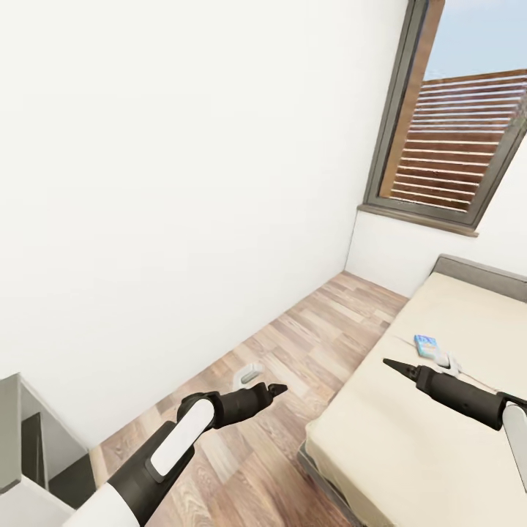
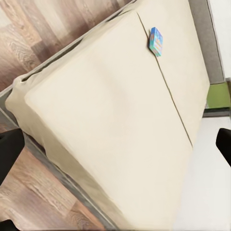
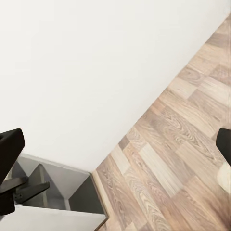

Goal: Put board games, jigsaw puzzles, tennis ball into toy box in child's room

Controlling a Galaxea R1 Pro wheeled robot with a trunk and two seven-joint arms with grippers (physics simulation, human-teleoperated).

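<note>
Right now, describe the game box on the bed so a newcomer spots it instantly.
Find the big beige bed under the dark-framed window. Near its headboard end lies a small flat blue board game, the only colourful printed item on the plain mattress.

The bed [image 1: 424,410] stands at the right of the head view, its headboard [image 1: 479,274] against the far wall under the window [image 1: 457,117], with a strip of plank floor [image 1: 307,344] between its left side and the long wall [image 1: 168,183]. A board game [image 1: 425,345] lies flat on the mattress toward the headboard end, near the bed's left edge. At the near left, the corner of a cabinet [image 1: 22,439] stands against the long wall, across the floor strip from the foot of the bed.
</note>
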